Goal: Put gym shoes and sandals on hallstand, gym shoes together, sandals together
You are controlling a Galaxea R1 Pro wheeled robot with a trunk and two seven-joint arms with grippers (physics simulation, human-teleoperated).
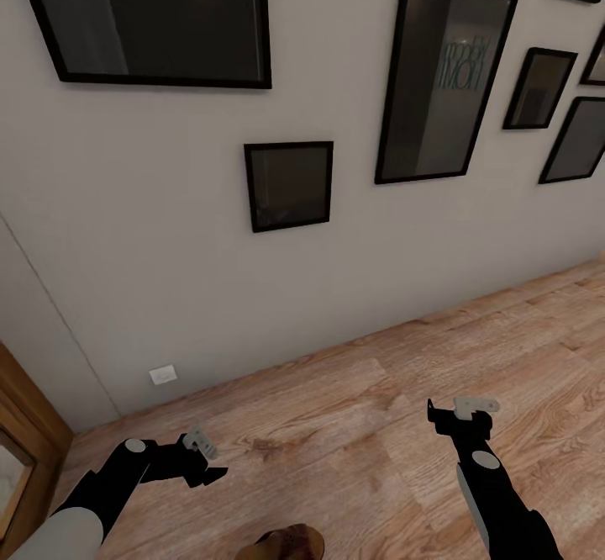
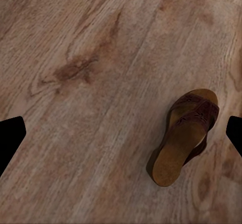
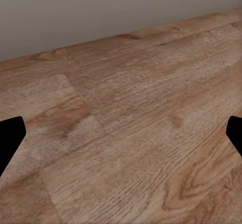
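Black fingers are held wide apart on both the left claw (image 1: 204,457) and the right claw (image 1: 460,413), nothing being gripped or touched, and both are hung above open corridor floor (image 1: 378,409). One brown sandal (image 2: 185,134) is seen lying flat on the planks below the left claw, apart from it, its edge also caught at the head view's lower border (image 1: 290,541). Ahead, the floor is bounded by a grey wall (image 1: 168,274) carrying dark frames (image 1: 288,185), with a wooden doorframe (image 1: 25,451) at the left.

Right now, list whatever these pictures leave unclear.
- Sandal: head view, cut off by the bottom edge; whole in the left wrist view.
- Tall frame: head view, its lettering too small to read.
- Large frame: cut off by the top edge.
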